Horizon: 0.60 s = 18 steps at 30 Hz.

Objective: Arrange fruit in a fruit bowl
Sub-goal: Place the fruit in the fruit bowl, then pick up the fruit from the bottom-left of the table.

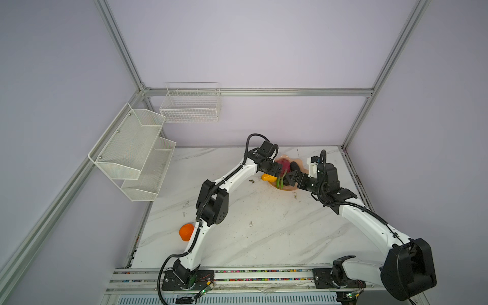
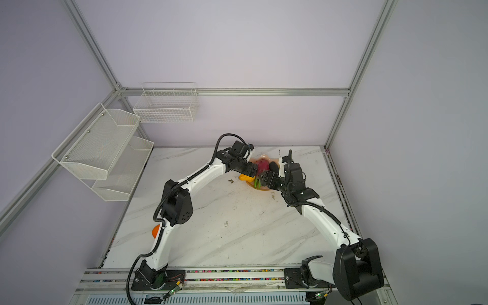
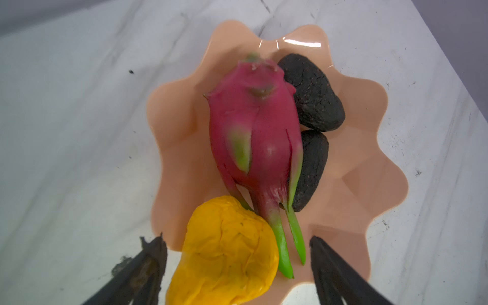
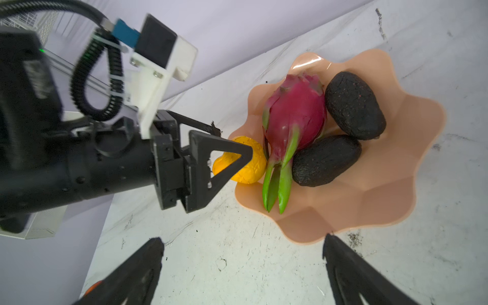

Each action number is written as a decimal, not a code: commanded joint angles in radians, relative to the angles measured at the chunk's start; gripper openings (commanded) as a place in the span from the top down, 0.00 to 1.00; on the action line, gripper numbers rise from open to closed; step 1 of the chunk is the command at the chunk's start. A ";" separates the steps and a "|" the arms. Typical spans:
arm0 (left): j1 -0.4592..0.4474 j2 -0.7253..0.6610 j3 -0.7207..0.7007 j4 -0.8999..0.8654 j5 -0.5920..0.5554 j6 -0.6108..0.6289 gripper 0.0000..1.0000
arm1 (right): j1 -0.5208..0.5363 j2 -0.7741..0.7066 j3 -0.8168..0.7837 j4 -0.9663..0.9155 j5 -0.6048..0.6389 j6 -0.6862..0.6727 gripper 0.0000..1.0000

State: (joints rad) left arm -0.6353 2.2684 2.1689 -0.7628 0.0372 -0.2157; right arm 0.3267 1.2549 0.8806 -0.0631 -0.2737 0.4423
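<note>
Yellow pear point(image 1: 269, 177), crinkled, probably soft, at 9 o'clock rim of bowl point(image 1: 289, 188); left hand point(image 3: 237, 237), right hand point(image 4: 243, 239) both open; pinch its belly lightly.

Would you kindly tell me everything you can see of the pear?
The pear is yellow-orange with wrinkled, soft-looking skin. It lies on its side across the rim of the bowl, partly over the table, against the green tips of the dragon fruit. The open left gripper straddles it, seemingly without touching.

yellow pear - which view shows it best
Left wrist view: the yellow pear fills the foreground, overhanging the rim of the fruit bowl. Right wrist view: partly behind the left hand. Both top views: a speck.
</note>
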 commanded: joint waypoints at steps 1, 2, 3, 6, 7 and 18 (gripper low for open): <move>0.014 -0.319 -0.150 0.019 -0.193 0.013 0.08 | 0.026 -0.020 0.029 0.024 0.022 -0.071 0.03; 0.025 -0.396 -0.242 0.007 -0.271 -0.026 0.04 | 0.035 -0.024 0.028 0.040 0.021 -0.085 0.03; 0.041 -0.472 -0.339 -0.008 -0.322 -0.059 0.02 | 0.046 -0.024 0.028 0.061 0.021 -0.095 0.03; 0.119 -0.669 -0.594 -0.106 -0.430 -0.219 0.00 | 0.119 0.008 0.047 0.119 0.013 -0.123 0.03; 0.150 -0.720 -0.659 -0.149 -0.437 -0.280 0.00 | 0.153 0.028 0.062 0.132 0.012 -0.130 0.03; 0.287 -1.149 -1.241 -0.436 -0.446 -0.864 0.00 | 0.457 0.238 0.115 0.352 -0.106 -0.097 0.03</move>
State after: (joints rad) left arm -0.3592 1.1683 0.9962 -1.1236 -0.4034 -0.8791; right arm 0.7712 1.4887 1.0092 0.1841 -0.3355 0.3283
